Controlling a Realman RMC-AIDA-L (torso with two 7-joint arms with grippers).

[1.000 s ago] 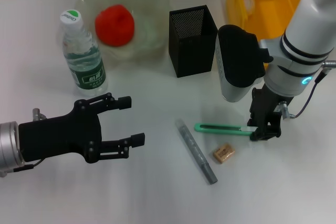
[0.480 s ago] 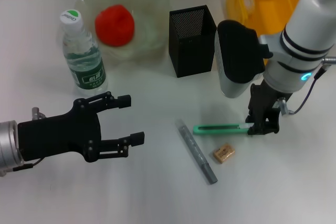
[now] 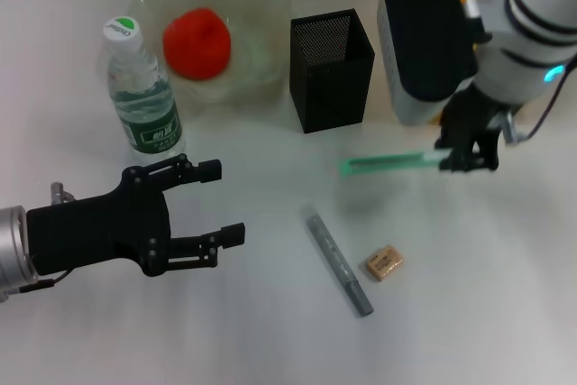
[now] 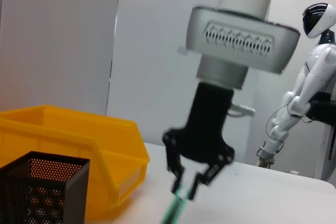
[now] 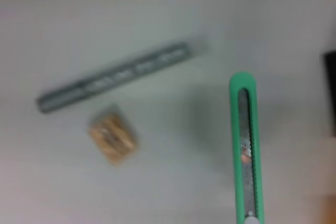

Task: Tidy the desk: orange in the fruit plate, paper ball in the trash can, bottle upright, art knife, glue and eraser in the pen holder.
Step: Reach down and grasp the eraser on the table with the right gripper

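Left pincer (image 3: 212, 207) hovers wide open and empty; right pincer (image 3: 469, 158) pinches one end of the slim mint-green art knife (image 3: 388, 163).
Light, stiff, smooth plastic, the knife hangs level above the white worktop (image 3: 270, 331), beside the black mesh pen holder (image 3: 331, 69); an end grip probably lets it swing.

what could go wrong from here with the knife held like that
The right end effector pinches the knife only at one end, so it sticks out level and could swing or slip. Held sideways, it may catch the pen holder rim instead of dropping in. If it falls, it could land on the glue or eraser below.
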